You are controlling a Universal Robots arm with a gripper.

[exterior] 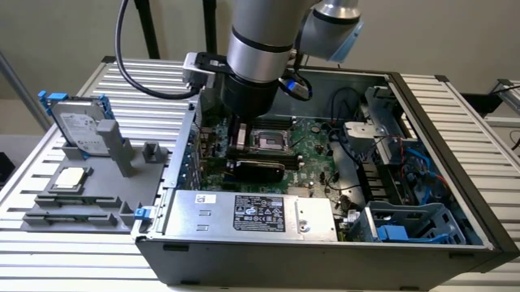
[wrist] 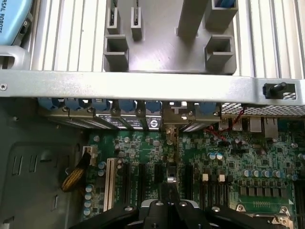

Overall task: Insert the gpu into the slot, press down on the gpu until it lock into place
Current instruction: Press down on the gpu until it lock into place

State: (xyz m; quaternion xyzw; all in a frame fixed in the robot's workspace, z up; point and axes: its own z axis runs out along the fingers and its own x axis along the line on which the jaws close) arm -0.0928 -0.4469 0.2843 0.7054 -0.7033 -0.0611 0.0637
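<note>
Gripper point(wrist: 169, 188) is reaching down inside the open case point(exterior: 325, 261), fingers point(wrist: 172, 200) pressed together and not pinching anything. The tips are sitting right at the top edge of the gpu point(wrist: 169, 164); contact is looking likely but can't tell for sure. Gpu is standing on edge on the motherboard point(wrist: 238, 157), showing edge-on in the wrist view as a thin dark line running from the fingertips toward the rear wall point(wrist: 143, 86). Its metal bracket point(wrist: 174, 114) is lining up with the row of blue-clipped rear openings. In the exterior view the gpu point(exterior: 258, 168) is showing as a black slab just below the gripper point(exterior: 241, 143), between the CPU socket point(exterior: 268, 139) and the silver power supply point(exterior: 252, 213). The slot is hiding under the card. Reading this as the press-down stage, with the card looking upright and in line. Doing it well, by my judgement, is meaning pushing straight down with no sideways lean, since closed tips on a thin edge are likely slipping off if the force is going off-axis. It is also meaning loading near the middle of the card's length so one end isn't seating while the other is riding high, and guiding the bracket end into its rear gap rather than catching on the wall. Can't tell from here whether the latch is engaging.
</note>
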